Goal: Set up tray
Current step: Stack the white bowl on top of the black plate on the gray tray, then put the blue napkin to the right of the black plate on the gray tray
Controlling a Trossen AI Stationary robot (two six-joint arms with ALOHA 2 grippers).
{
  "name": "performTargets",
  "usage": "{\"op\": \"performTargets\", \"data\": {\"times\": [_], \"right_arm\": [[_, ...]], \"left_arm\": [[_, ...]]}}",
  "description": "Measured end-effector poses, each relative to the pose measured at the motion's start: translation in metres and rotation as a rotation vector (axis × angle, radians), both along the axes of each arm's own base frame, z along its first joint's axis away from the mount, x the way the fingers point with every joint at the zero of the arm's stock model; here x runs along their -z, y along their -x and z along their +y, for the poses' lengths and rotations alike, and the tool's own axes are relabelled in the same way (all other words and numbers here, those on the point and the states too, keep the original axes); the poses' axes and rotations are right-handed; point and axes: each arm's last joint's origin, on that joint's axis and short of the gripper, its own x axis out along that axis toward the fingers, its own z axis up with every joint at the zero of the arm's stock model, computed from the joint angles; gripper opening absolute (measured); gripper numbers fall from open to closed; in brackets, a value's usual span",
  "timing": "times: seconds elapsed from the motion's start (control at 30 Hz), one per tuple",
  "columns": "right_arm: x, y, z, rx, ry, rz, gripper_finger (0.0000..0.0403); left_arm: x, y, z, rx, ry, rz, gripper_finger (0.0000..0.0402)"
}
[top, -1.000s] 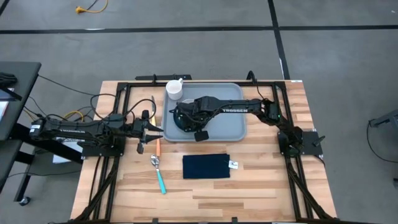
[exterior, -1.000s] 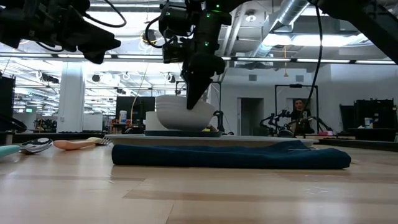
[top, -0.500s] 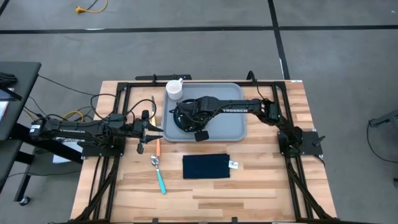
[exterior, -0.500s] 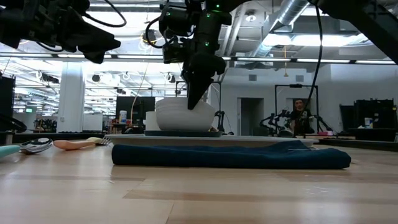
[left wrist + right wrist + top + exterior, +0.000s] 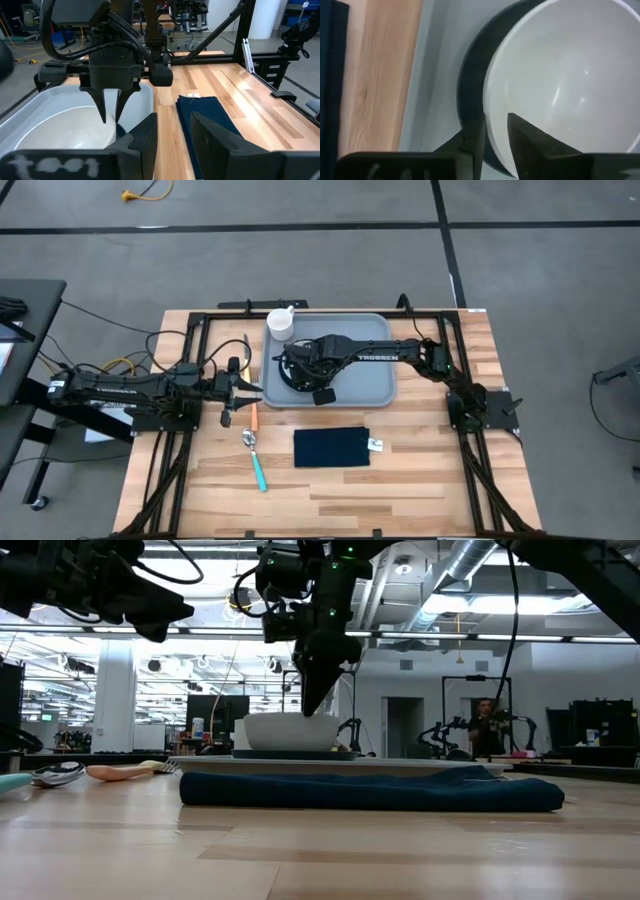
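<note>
It was a robotics lab: exposed silver ceiling ducts, fluorescent lighting, a grey concrete floor, other black robot rigs behind.

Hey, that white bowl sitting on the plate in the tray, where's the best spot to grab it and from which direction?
Grip the white bowl by its thin rim, coming straight down from above with one finger inside and one outside the wall. It sits upright and open-topped on the dark plate in the tray, and its sloping sides look too wide to span. The right gripper hangs over that rim.
</note>
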Motion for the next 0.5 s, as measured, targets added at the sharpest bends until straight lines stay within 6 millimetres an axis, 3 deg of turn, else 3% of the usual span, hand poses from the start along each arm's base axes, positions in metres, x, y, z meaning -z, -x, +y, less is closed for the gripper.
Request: {"op": "performTargets", "data": {"times": [0.37,0.5], "right_arm": [[0.0,0.01,0.004,0.001,0.03,0.102,0.0155],[-0.016,0.02,0.011,0.029,0.018,0.186,0.0179]], "left_arm": [[0.001,0.0,0.0,0.0,0.003,0.016,0.0105],[0.002,0.0,0.0,0.0,0.004,0.018,0.0105]]}}
